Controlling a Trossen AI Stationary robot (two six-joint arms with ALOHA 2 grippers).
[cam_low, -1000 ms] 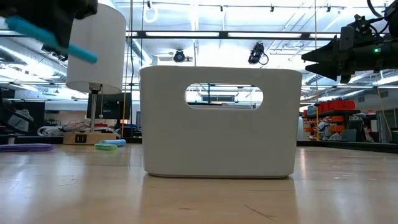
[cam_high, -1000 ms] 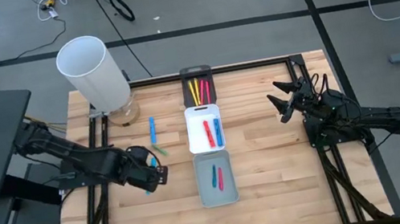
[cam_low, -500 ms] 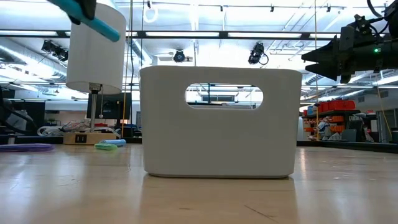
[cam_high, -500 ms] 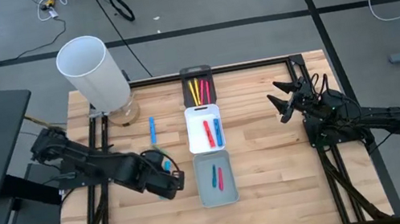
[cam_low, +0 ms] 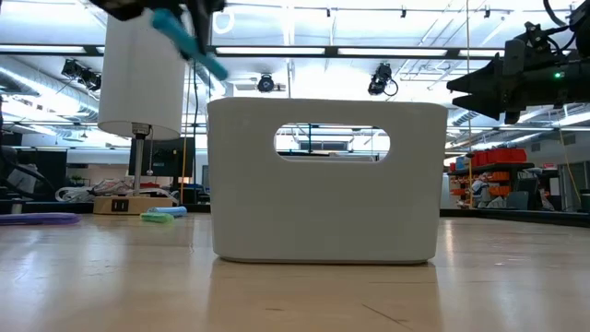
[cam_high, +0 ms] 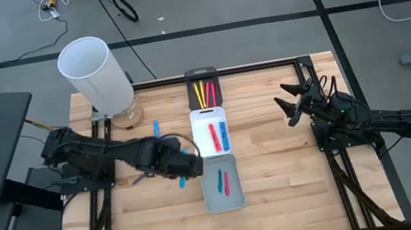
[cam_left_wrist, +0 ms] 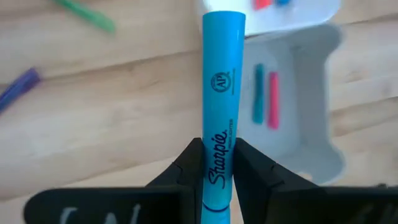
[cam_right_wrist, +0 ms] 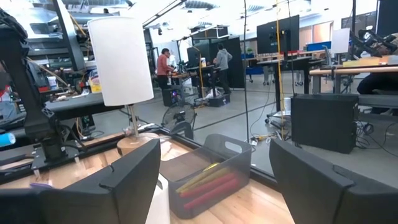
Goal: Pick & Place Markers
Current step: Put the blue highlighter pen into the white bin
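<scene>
- Left tool [cam_left_wrist: 217,163], clamped on a blue marker [cam_left_wrist: 221,93], hung just beside the grey tray [cam_high: 221,182], apparently for release in the white tray.
- Right tool [cam_high: 294,103], fingers spread wide and empty, waited well away from that tray.

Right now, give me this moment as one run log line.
left hand: shut on blue marker, carried above table beside grey tray | right hand: open, waiting at table's right side | grey tray: holds two markers

Left arm extended across the table toward centre, left gripper [cam_high: 186,165] raised above the surface, fingers [cam_left_wrist: 189,163] clamped together; right arm parked at the right edge, right gripper [cam_high: 294,104] spread wide.
</scene>
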